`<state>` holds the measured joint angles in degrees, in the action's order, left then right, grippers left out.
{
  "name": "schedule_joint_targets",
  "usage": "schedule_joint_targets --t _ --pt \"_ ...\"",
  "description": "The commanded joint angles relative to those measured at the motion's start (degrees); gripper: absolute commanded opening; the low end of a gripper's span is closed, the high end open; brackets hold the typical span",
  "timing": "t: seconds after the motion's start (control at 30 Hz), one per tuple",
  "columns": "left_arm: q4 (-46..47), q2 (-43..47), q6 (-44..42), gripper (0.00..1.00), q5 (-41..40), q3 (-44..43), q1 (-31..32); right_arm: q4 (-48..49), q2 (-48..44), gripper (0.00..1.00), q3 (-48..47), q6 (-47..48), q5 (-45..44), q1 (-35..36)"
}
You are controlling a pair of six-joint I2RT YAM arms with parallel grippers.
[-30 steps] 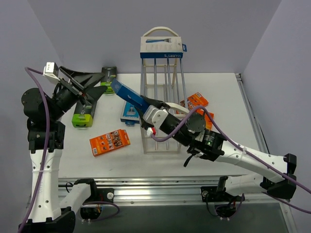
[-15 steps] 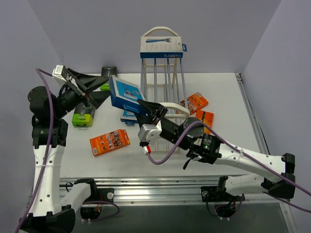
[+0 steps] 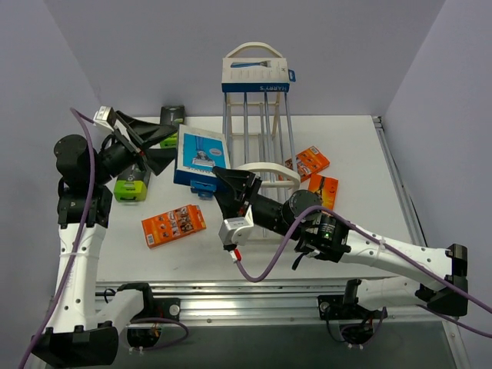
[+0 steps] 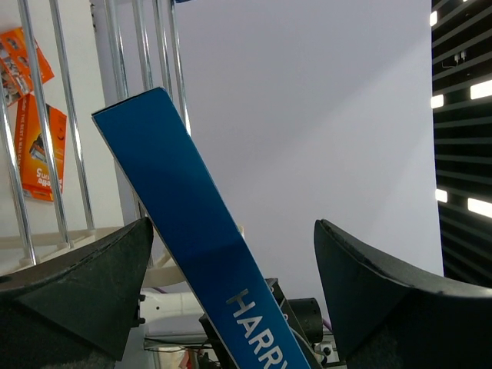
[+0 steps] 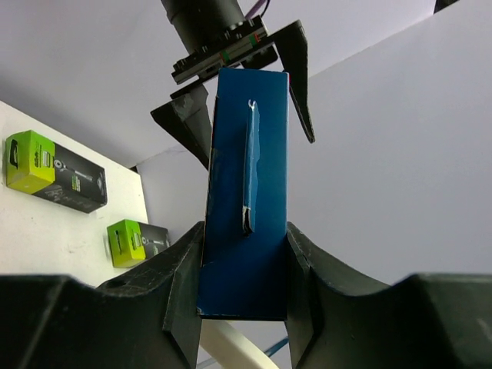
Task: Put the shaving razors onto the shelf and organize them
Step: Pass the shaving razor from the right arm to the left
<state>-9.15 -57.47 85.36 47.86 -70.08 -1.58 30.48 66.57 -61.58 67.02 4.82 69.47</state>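
Both grippers at one box | left gripper (image 3: 164, 147): jaws wide, just beside box | blue-and-white flat cardboard HARRY'S razor box (image 3: 201, 156): lifted above white table (image 3: 346, 138), left of shelf | right gripper (image 5: 243, 284): clamped on its lower end | cream-white bar shelf (image 3: 257, 146): second blue-and-white box (image 3: 256, 74) on top

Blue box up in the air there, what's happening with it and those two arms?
The right arm's claw grips a flat blue-and-white Harry's razor box above the white table, left of the tall cream-white wire shelf. The left arm's claw is wide open, pointed at that box, not touching it. One matching box sits on top of the shelf; orange boxes and black-and-green boxes lie on the table.
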Motion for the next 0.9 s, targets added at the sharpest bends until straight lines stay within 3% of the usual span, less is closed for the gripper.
schedule_joint_targets --t 0.0,0.3,0.37,0.43,0.53,0.63,0.67,0.83,0.87 --pt "4.2 0.1 -0.2 0.94 1.3 -0.7 0.8 4.3 -1.7 0.00 -1.3 3.3 3.9 0.8" --pt "7.6 1.1 -0.8 0.94 1.5 3.8 1.0 3.2 -1.0 0.00 -2.8 4.9 5.1 0.8" --pt "9.4 1.0 0.0 1.00 2.1 5.0 1.0 4.1 -1.0 0.00 -2.6 4.9 5.2 0.8" --pt "11.9 1.0 0.9 0.86 2.4 6.3 1.0 4.7 -0.9 0.00 -2.6 4.9 5.5 0.8" --pt "12.5 0.8 0.6 0.77 2.9 6.7 1.0 5.4 -0.5 0.00 -2.5 5.0 5.3 0.8" --pt "12.4 0.6 -0.2 0.55 3.4 7.0 2.8 5.6 -0.1 0.00 -2.7 5.0 5.3 0.8" --pt "12.2 0.7 -0.3 0.43 3.6 7.0 2.8 5.6 0.0 0.00 -2.7 5.1 5.3 0.8" --pt "12.9 0.5 0.0 0.14 3.8 7.9 2.8 7.3 0.2 0.00 -1.7 4.5 4.3 1.1" --pt "14.1 0.6 0.5 0.04 3.8 8.6 2.8 7.8 0.2 0.02 -1.4 4.1 3.5 1.1"
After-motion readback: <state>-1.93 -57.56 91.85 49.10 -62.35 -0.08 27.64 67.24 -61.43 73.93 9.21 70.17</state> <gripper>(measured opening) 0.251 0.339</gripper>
